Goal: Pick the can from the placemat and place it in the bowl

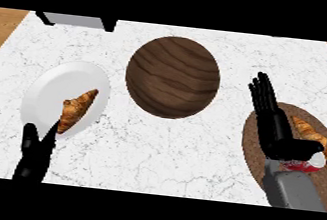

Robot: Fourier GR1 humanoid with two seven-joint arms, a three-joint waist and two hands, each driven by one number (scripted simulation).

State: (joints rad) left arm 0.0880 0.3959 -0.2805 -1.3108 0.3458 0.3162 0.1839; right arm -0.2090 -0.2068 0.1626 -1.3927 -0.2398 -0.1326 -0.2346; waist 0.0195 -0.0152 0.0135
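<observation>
Well, there are no words or labels to read on anything here. At the far left, low down, the left hand (34,151) stands open with its fingers pointing up, just by the edge of a white plate (50,87). A croissant (77,109) lies on that plate. In the middle sits the bowl (173,77), round, dark brown and wood-grained, with nothing in it. To the right is a round brown placemat (256,142). A second croissant (313,135) lies on it. The right hand (273,121) is over the placemat with its long fingers straight and its thumb sticking out to the side, so it is open. The can (308,163), red with a pale top, is on the placemat, partly hidden, just under that thumb and beside the grey forearm. Everything rests on a white marble counter (170,148). Strips of wood floor show at the top corners, and a grey thing with dark legs, cut off, is at the top left
</observation>
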